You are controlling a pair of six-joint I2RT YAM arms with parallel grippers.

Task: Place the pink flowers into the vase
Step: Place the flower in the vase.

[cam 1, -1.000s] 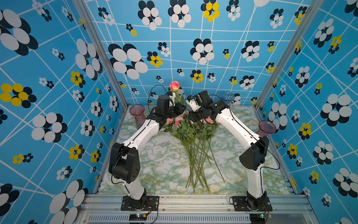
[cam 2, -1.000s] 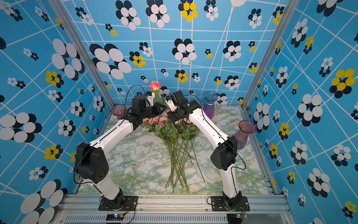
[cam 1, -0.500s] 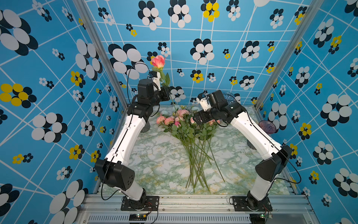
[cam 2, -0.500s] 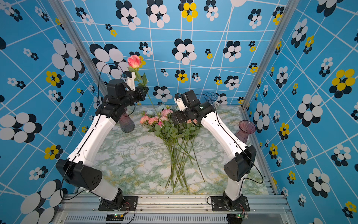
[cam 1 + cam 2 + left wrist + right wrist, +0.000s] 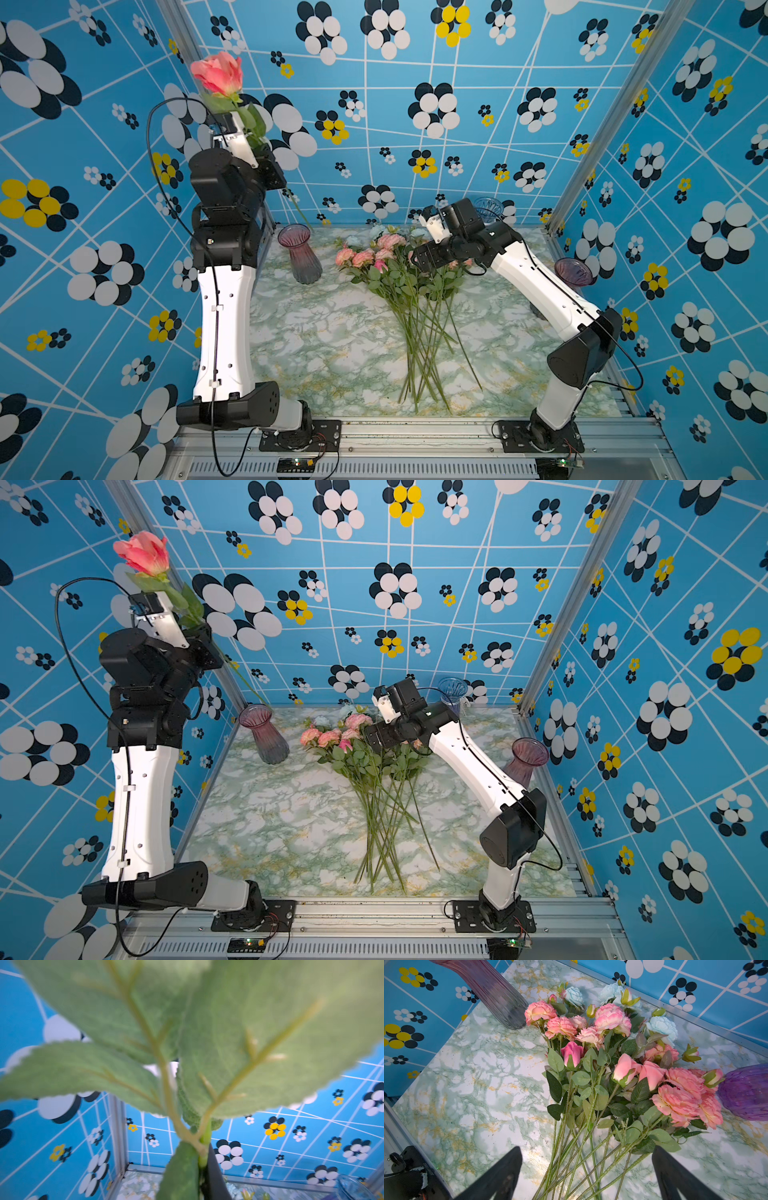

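My left gripper (image 5: 204, 1167) is shut on the green stem of one pink rose (image 5: 219, 75), held high by the back-left corner. Its leaves (image 5: 249, 1032) fill the left wrist view. The stem's lower end hangs just above the mouth of the ribbed pink-grey vase (image 5: 300, 253) on the table below. The other pink flowers (image 5: 374, 253) lie in a bunch mid-table, heads to the back, stems (image 5: 571, 1157) to the front. My right gripper (image 5: 587, 1167) hovers open over those stems, holding nothing.
A purple-pink vase (image 5: 525, 758) stands by the right wall behind the right arm, and a blue glass vase (image 5: 488, 206) in the back right corner. Pale blue flowers (image 5: 661, 1026) lie among the bunch at the back. Patterned walls close in three sides.
The left arm has risen and swung to the back-left corner with the rose, bringing it over the vase. The right gripper has opened and drawn back to the right above the bunch.
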